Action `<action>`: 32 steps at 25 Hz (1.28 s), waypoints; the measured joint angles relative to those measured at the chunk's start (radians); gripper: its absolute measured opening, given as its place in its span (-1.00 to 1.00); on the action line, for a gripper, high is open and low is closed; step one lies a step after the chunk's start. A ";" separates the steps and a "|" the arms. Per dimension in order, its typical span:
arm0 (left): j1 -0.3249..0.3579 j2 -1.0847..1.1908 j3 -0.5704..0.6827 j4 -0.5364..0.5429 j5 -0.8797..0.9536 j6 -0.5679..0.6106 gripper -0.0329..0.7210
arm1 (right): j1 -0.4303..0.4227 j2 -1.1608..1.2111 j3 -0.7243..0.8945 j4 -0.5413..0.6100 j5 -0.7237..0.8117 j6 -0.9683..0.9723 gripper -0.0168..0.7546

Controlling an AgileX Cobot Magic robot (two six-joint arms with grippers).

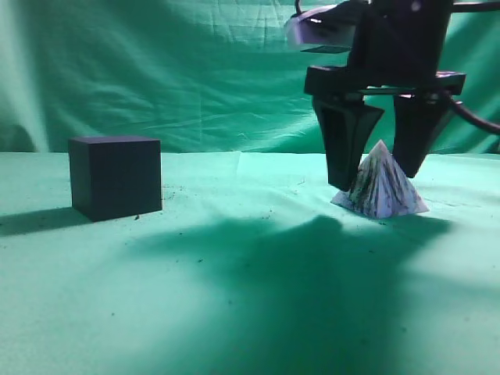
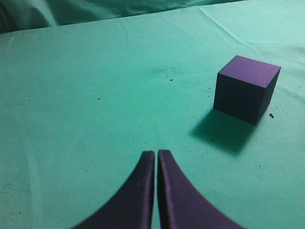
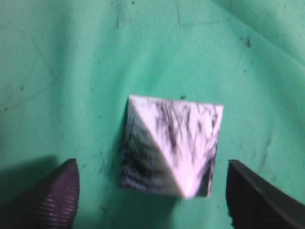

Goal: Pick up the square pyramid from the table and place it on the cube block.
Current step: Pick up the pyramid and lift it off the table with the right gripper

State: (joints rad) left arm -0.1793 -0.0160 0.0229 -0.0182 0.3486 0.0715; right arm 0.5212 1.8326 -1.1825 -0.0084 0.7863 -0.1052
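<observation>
The square pyramid [image 1: 380, 186], whitish-lavender with dark streaks, rests on the green table [image 1: 250, 297] at the right. My right gripper [image 1: 376, 176] is open and hangs over it, one finger on each side, neither touching it. In the right wrist view the pyramid [image 3: 171, 145] lies between the two spread fingertips [image 3: 151, 183]. The dark cube block [image 1: 116, 176] stands on the table at the left. It also shows in the left wrist view [image 2: 245, 88], ahead and to the right of my left gripper [image 2: 156, 155], which is shut and empty above the cloth.
A wrinkled green cloth backdrop [image 1: 195, 70] rises behind the table. Small dark specks lie on the cloth near the cube [image 2: 169, 74]. A broad arm shadow [image 1: 312, 258] falls across the table's middle.
</observation>
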 joint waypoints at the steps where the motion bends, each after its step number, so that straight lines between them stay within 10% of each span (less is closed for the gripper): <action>1: 0.000 0.000 0.000 0.000 0.000 0.000 -0.91 | 0.000 0.011 -0.009 0.000 -0.005 0.000 0.59; 15: 0.000 0.000 0.000 0.000 0.000 0.000 -0.91 | 0.000 0.093 -0.036 -0.010 -0.002 0.002 0.47; 23: 0.000 0.000 0.000 0.000 0.000 0.000 -0.91 | 0.002 0.111 -0.068 0.004 0.051 0.004 0.05; 32: 0.000 0.000 0.000 0.000 0.000 0.000 -0.91 | 0.016 0.149 -0.305 -0.043 0.302 0.011 0.05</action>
State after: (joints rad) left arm -0.1793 -0.0160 0.0229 -0.0182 0.3486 0.0715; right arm 0.5373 1.9813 -1.4876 -0.0515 1.0888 -0.0939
